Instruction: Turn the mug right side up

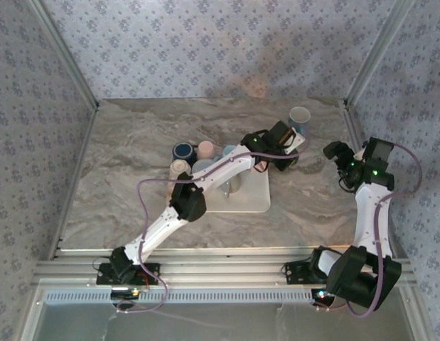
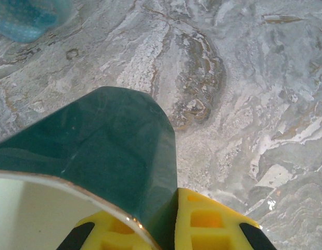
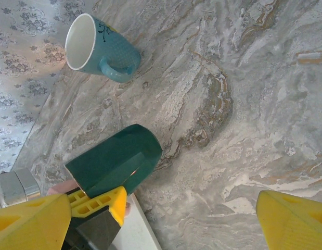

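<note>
Alt text: a dark green mug is held in the left gripper, near the light blue mug and on the side of it toward the arm bases. The left gripper's 2 yellow fingers are clamped across the green mug's rim wall, 1 inside against the white lining and 1 outside on the green glaze. The green mug is tilted. Its closed base points away from the gripper and down toward the marble table; you cannot tell whether the base touches the stone. The right gripper hovers to the right of the blue mug and nearer the arm bases, with its jaws wide apart and nothing between them.

Handling, as a judgement: the green mug looks like glazed ceramic, so it is probably rigid, fairly heavy for a 1-wall pinch, slick on the surface, and likely to chip if it drops onto stone. A pinch on 1 wall lets the mug swing about the fingers, so expect it to pivot as you roll the wrist. No handle shows on the green mug from these angles. A deep hold over the rim looks like your best purchase. Set the base flat before you part the fingers.
</note>
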